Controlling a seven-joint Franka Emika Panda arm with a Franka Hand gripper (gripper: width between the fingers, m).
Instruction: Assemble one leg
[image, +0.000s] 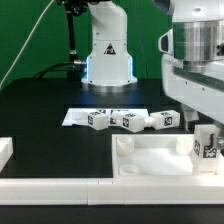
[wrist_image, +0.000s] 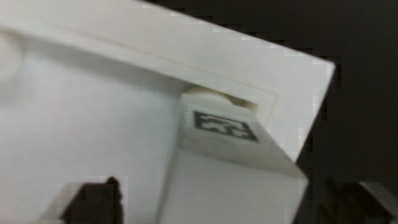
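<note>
Outwardly, in the exterior view, the leg (image: 207, 143) is a short white peg with a black-and-white square tag on its side, standing upright at the corner of the large white panel (image: 150, 158) nearest the exterior view's right. That panel lies flat on the black worktop (image: 45, 125) toward the front edge, with a round socket (image: 124, 145) showing at its far corner on the exterior view's left. The gripper (image: 206, 128) comes straight down from the top of the picture over the leg, the arm's bulky grey and white wrist above it; its fingers sit at the leg's top. Behind the panel, three more legs (image: 130, 120) lie in a loose row beside the marker board (image: 85, 116). The arm's white base (image: 108, 50) stands at the far edge, lit blue at its foot. A white bracket (image: 5, 150) rests at the exterior view's left edge.

Next, the wrist view looks down along the leg (wrist_image: 228, 150), whose tagged face is plain and whose far end meets the panel's (wrist_image: 89, 100) corner. Two dark fingertips (wrist_image: 98, 200) flank the leg's near end, open around it.
</note>
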